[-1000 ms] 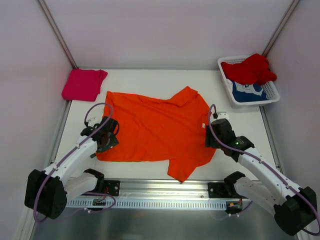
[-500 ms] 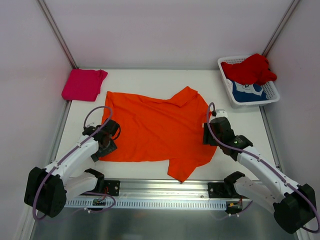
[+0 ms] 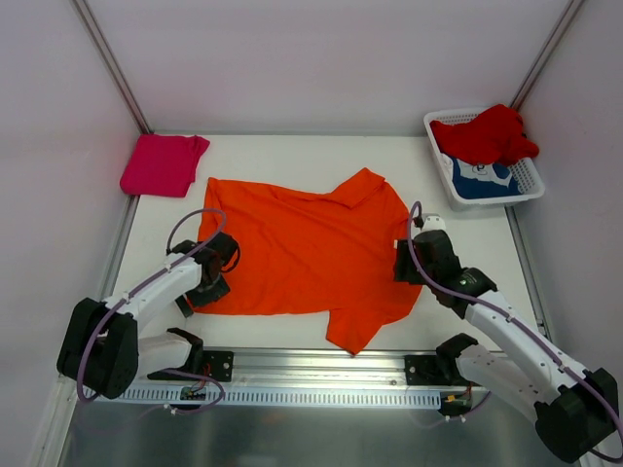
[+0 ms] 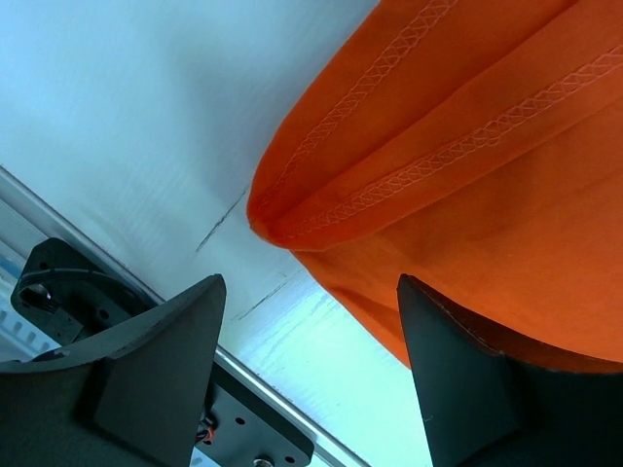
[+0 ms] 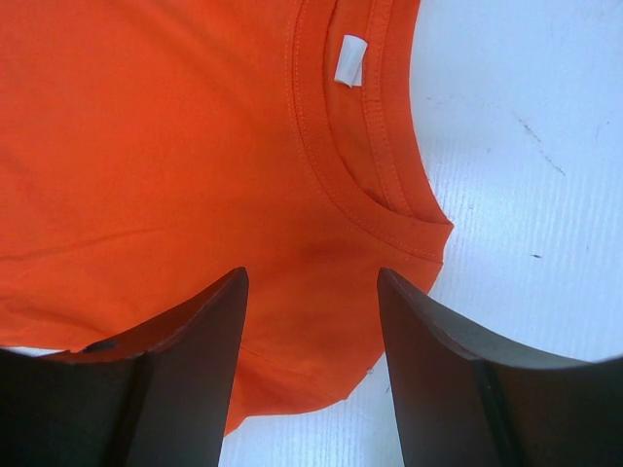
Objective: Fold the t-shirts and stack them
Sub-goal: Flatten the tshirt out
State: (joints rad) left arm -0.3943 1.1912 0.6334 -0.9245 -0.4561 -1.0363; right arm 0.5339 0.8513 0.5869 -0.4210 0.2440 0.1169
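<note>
The left gripper (image 4: 310, 292) has its jaws spread and grasps nothing; the doubled hem corner (image 4: 277, 209) of the orange t-shirt (image 4: 467, 175) lies on the white table (image 4: 127, 107) just ahead of the gap, and the cloth runs down to the right-hand finger (image 4: 477, 389). The right gripper (image 5: 311, 282) is likewise released, low over the collar (image 5: 375, 185) at the shirt's right edge. Only the wrist views show the rows of stitching; a small white tag (image 5: 348, 59) is inside the collar; no writing shows on it. Only the overhead view shows the shirt spread across the table between both arms; a folded magenta t-shirt (image 3: 163, 163) in the far left corner; a white basket (image 3: 531, 195) at far right holding a red t-shirt (image 3: 487, 134) on a blue t-shirt (image 3: 484, 181), its white print too small to read.
</note>
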